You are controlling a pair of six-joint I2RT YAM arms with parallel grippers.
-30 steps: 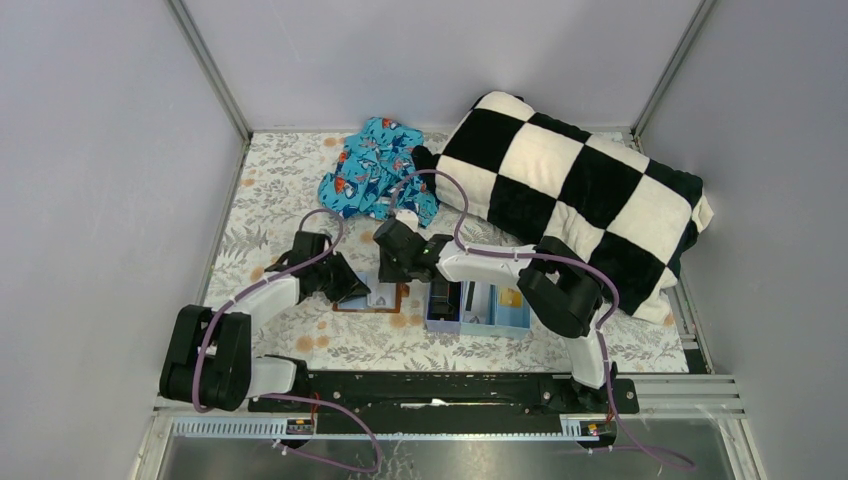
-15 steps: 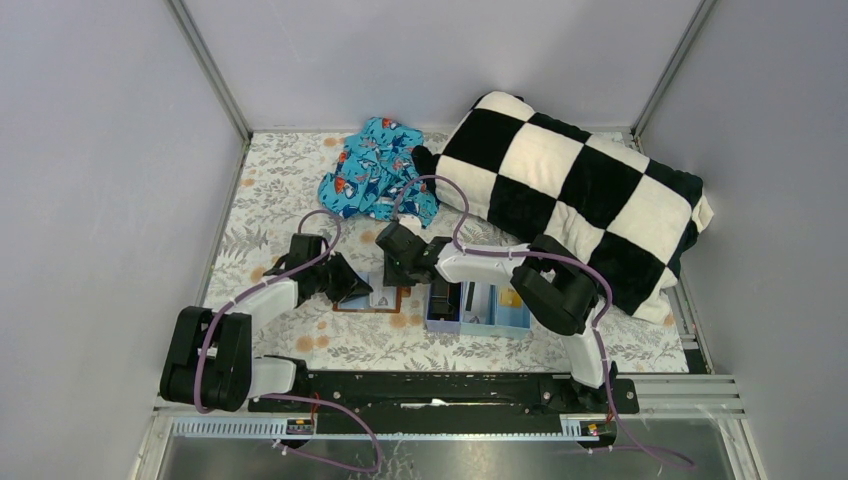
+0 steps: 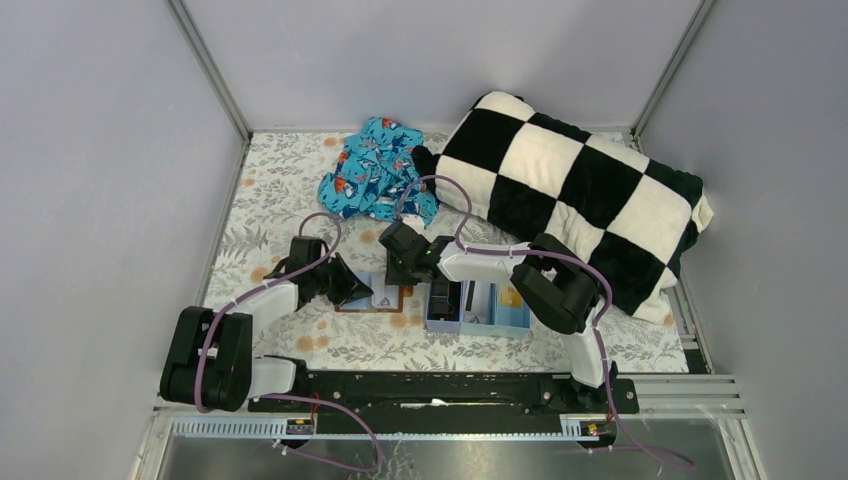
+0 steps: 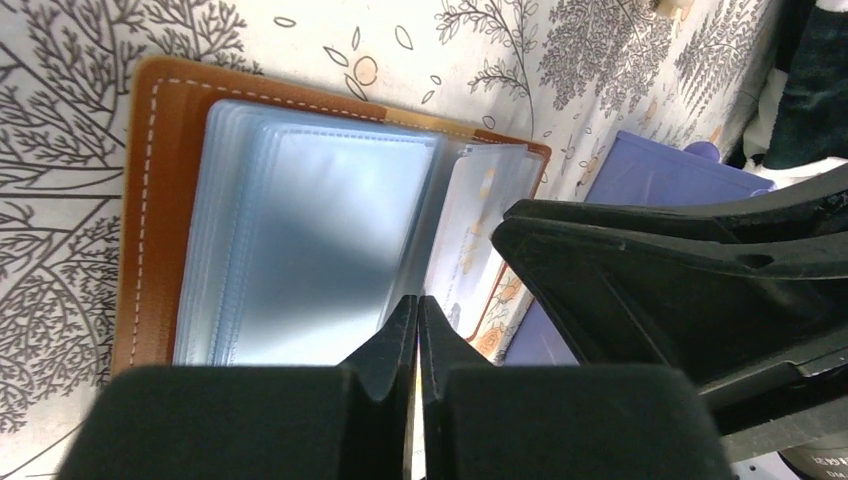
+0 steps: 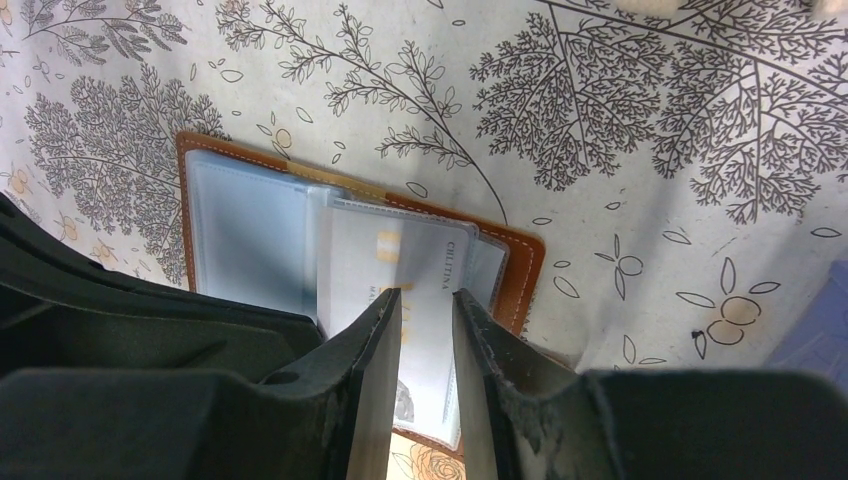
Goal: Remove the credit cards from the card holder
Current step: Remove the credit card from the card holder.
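Observation:
The brown card holder [image 3: 380,300] lies open on the floral cloth, its pale blue sleeves up [image 4: 160,200] [image 5: 520,265]. A pale card with a gold chip [image 5: 420,255] sits in its right-hand sleeve and also shows in the left wrist view [image 4: 470,220]. My left gripper [image 3: 355,290] [image 4: 418,303] is shut, its tips at the edge of the left sleeves. My right gripper [image 3: 400,275] [image 5: 427,298] is narrowly open just above the pale card. A dark card [image 3: 445,298] and an orange-gold card [image 3: 511,297] lie in the light blue tray [image 3: 480,328].
The tray stands right beside the holder, to its right [image 4: 650,180]. A black-and-white checked pillow [image 3: 580,190] fills the back right. A blue patterned cloth [image 3: 375,170] lies at the back centre. Grey walls enclose the table.
The right gripper has lowered slightly over the holder. The left gripper has barely moved.

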